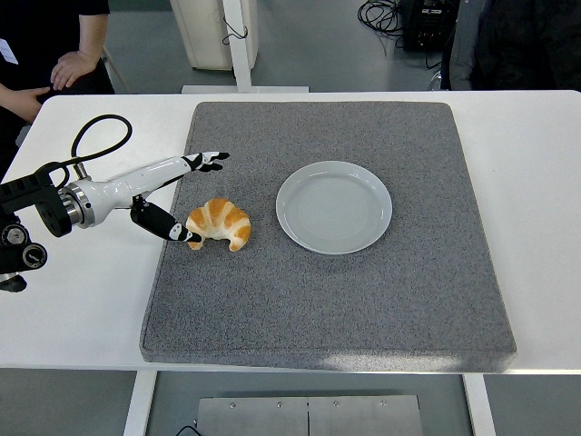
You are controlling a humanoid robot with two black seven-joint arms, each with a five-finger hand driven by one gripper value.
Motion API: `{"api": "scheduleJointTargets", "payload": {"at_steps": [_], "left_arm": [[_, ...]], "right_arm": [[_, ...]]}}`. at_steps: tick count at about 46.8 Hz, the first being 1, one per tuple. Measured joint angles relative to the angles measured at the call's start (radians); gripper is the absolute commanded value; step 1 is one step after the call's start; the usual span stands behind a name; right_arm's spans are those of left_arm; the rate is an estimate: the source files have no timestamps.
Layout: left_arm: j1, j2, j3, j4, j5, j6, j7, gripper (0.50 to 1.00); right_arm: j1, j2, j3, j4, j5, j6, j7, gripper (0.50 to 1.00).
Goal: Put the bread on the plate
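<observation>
A golden croissant (220,223) lies on the grey mat (327,300), left of the round pale plate (334,206), which holds nothing. My left hand (195,195) has come in low from the left and brackets the croissant's left end. Its thumb tip (188,236) touches the bread's near-left side, while the other fingers (211,161) stretch out above and behind it, spread. The hand is open and holds nothing. My right arm is out of the picture.
The mat covers most of the white table (82,300). A black cable loop (100,136) arches up from my left wrist. A person (54,45) stands at the far left corner, hand on hip.
</observation>
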Motion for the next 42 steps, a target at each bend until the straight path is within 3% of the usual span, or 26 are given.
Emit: {"api": "scheduleJointTargets", "payload": {"at_steps": [14, 42], "left_arm": [[0.108, -0.066, -0.085, 0.111, 0.003, 0.002, -0.026, 0.968], [0.173, -0.219, -0.105, 0.229, -0.001, 0.031, -0.042, 0.968]], "right_arm": [[0.0, 0.0, 0.001, 0.0, 0.0, 0.0, 0.0, 1.0], [0.0, 0.0, 0.001, 0.0, 0.0, 0.0, 0.0, 1.0]]}}
